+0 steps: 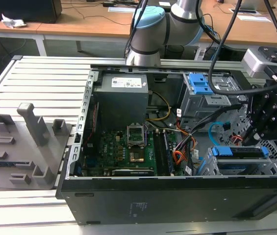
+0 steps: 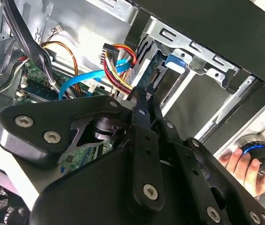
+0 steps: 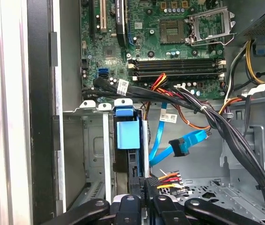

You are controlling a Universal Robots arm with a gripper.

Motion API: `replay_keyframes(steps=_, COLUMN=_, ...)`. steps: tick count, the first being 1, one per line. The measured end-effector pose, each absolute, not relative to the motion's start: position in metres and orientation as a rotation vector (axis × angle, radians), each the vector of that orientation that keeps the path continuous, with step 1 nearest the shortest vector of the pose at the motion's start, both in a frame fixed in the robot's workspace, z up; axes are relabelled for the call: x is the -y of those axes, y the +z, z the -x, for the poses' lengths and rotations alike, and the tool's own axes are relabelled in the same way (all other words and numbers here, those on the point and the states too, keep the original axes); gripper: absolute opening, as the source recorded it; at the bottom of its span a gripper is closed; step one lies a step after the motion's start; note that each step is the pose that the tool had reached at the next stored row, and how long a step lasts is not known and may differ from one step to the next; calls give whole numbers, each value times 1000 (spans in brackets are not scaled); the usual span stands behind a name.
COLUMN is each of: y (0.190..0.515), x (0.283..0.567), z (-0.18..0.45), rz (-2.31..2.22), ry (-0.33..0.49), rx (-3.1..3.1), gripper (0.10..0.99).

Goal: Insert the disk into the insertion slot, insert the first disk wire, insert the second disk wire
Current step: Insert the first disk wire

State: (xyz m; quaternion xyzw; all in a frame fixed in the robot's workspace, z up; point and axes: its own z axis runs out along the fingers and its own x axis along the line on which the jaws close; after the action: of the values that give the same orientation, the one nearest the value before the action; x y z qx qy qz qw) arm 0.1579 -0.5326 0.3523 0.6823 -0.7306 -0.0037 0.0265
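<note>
Gripper (image 1: pixel 250 139) hangs over the open computer case at the exterior view's right, its tips just above the disk (image 1: pixel 241 152). The disk sits in the slot (image 1: pixel 211 167) with its blue caddy edge up. The second wire (image 1: pixel 215 128) loops free between the slot and the taller cage (image 1: pixel 199 85). Lying that near the work, the loop could snag on the arm.

In the first wrist view, the disk (image 3: pixel 127 133) stands edge-on inside the slot (image 3: pixel 92 140). The plug of the first wire (image 3: pixel 169 178) is just beside the disk's end and not visibly seated. A plug met at a tilt would likely jam against the socket, and the stiff strands could drag it askew. The second wire (image 3: pixel 162 140) dangles close by, its connector loose.

In the second wrist view, the fingers (image 2: pixel 141 117) are pinched nearly together on what looks like the black plug of the first wire (image 2: pixel 118 63), with red, yellow and orange strands trailing away. So narrow a hold may let the plug twist. The second wire (image 2: pixel 71 86) curves behind, untouched. A person's hand (image 2: pixel 242 166) rests on a knob (image 2: pixel 256 152) outside the case.
</note>
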Motion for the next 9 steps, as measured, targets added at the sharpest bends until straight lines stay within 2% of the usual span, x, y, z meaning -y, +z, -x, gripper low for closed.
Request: replay_keyframes(steps=9, y=352, x=541, z=-159, rz=-2108, ry=-12, rx=2257, gripper=165)
